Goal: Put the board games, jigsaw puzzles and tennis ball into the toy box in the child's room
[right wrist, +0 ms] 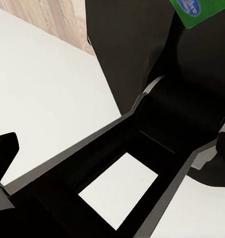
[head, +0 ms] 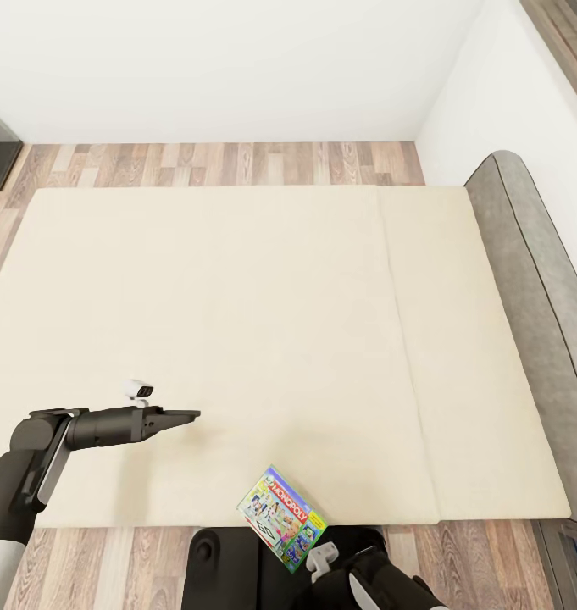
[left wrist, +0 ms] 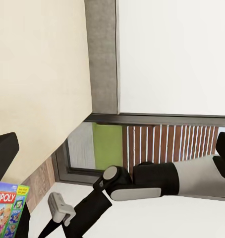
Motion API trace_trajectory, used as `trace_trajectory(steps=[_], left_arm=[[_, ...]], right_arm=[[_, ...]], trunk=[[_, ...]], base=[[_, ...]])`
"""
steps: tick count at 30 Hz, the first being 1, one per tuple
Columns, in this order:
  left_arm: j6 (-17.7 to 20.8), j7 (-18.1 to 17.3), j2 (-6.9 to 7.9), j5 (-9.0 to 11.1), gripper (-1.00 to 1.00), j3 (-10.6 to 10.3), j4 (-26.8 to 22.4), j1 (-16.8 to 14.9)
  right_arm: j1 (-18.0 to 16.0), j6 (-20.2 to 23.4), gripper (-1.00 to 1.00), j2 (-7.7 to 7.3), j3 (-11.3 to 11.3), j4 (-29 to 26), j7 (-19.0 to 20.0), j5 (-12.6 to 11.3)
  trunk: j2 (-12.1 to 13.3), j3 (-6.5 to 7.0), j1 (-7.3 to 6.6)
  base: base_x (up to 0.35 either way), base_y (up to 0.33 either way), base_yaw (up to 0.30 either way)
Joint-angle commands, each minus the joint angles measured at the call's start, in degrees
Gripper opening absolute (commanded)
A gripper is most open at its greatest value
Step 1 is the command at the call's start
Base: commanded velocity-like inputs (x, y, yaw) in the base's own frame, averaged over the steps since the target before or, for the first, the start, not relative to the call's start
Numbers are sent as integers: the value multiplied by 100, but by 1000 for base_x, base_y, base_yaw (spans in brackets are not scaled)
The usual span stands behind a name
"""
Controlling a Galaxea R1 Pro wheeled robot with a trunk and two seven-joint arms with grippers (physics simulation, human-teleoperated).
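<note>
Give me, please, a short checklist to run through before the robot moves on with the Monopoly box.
1. Monopoly box located: ok, at the bed's near edge, overhanging toward the robot.
2. Box held by a gripper: cannot tell; the right arm is just under it, its fingers hidden.
3. Left gripper free: ok, it hangs over bare mattress holding nothing, though whether it is open cannot be told.
4. Second board game on the bed: not ok, the mattress carries just this one box.
5. Toy box in sight: not ok.

Head view: high, steeply downward over wide beige-covered bed (head: 237, 322). Left wrist view: low, near its edge, facing grey headboard (left wrist: 101, 54); both share colourful Monopoly box (head: 283, 518).
</note>
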Motion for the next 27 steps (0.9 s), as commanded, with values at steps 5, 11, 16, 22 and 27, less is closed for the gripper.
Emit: trace_trajectory(steps=[5,11,16,22,27], left_arm=[[60,-22,2,-1,100,-2,-2,-1],[60,-22,2,-4,100,-1,-2,-1],[60,-22,2,-6,100,-3,-2,-1],[60,-22,2,-8,100,-6,-2,-1],[60,-22,2,-10,100,-4,-2,-1]], right_arm=[[1,32,100,-4,34,-51,-14,-56],[1,-102,100,-18,33,-131,-14,-56],[-8,-176,100,-64,27,-142,-13,-56],[-77,-391,100,-114,11,-135,-12,-62],[-103,-511,100,-136,9,-131,-13,-64]], trunk=[[-9,-6,3],[-9,-6,3],[-9,-6,3],[-9,-6,3],[-9,-6,3]], base=[[0,0,0],[0,0,0],[0,0,0],[0,0,0],[0,0,0]])
